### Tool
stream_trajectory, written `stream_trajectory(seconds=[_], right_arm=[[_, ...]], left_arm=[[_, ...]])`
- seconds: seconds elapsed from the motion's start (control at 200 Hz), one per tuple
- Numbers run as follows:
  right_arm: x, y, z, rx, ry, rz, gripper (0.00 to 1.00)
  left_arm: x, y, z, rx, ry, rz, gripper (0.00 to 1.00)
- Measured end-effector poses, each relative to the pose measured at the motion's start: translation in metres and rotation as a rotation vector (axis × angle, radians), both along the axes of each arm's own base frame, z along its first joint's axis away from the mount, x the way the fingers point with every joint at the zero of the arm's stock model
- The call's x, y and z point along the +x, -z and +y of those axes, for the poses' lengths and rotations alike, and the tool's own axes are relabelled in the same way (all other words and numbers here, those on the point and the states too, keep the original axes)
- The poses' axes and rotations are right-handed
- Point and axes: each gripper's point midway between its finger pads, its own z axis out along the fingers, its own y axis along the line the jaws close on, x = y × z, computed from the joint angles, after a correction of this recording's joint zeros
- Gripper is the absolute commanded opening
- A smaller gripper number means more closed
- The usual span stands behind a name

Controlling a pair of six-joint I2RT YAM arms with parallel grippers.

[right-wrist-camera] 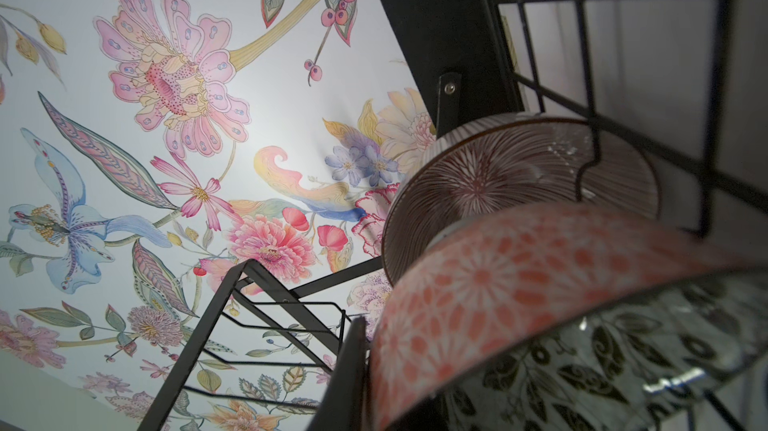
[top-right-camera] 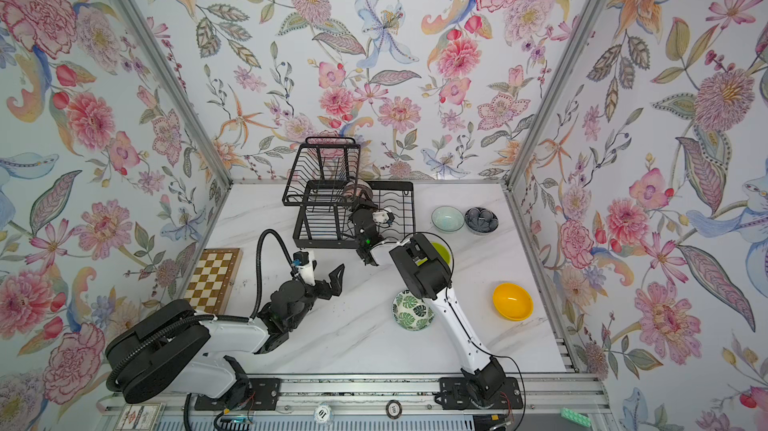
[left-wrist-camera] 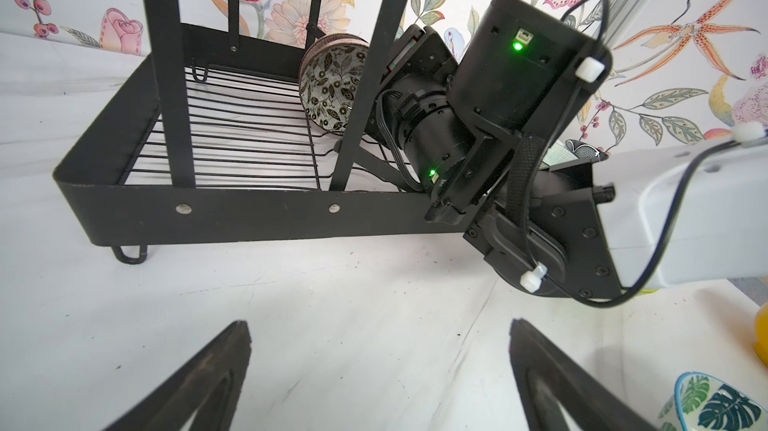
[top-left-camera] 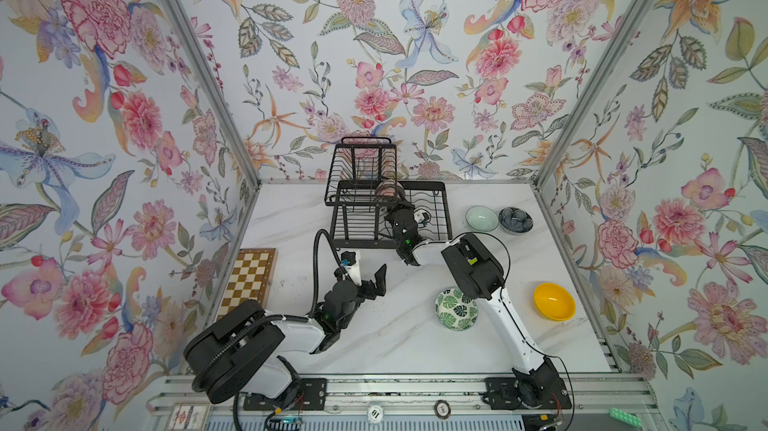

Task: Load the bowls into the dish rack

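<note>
The black wire dish rack [top-left-camera: 446,217] [top-right-camera: 411,208] [left-wrist-camera: 249,217] stands at the back of the table. A pink ribbed bowl [top-left-camera: 388,191] [right-wrist-camera: 498,175] leans on edge in its lower tray. My right gripper [top-left-camera: 397,206] [top-right-camera: 358,205] [right-wrist-camera: 365,366] reaches into that tray. It is shut on the rim of the black-and-white patterned bowl [left-wrist-camera: 332,84] [right-wrist-camera: 602,366], held on edge just in front of the pink one. My left gripper [top-left-camera: 368,262] [top-right-camera: 324,260] [left-wrist-camera: 380,325] hangs open and empty over bare table in front of the rack.
On the table lie a green-leaf bowl [top-left-camera: 453,312] [top-right-camera: 409,310], an orange-yellow bowl [top-left-camera: 555,301], a pale celadon bowl [top-left-camera: 481,218] and a dark blue bowl [top-left-camera: 515,220]. A lime green bowl [top-right-camera: 441,251] peeks from behind the right arm. A chessboard [top-left-camera: 249,277] lies at the left wall.
</note>
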Motion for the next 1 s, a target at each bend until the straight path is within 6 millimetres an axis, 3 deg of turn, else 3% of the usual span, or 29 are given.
stream_trajectory(seconds=[0.996], right_arm=[[0.006, 0.012, 0.002, -0.111, -0.096, 0.123, 0.27]], left_arm=[[-0.001, 0.0, 0.001, 0.006, 0.0, 0.007, 0.99]])
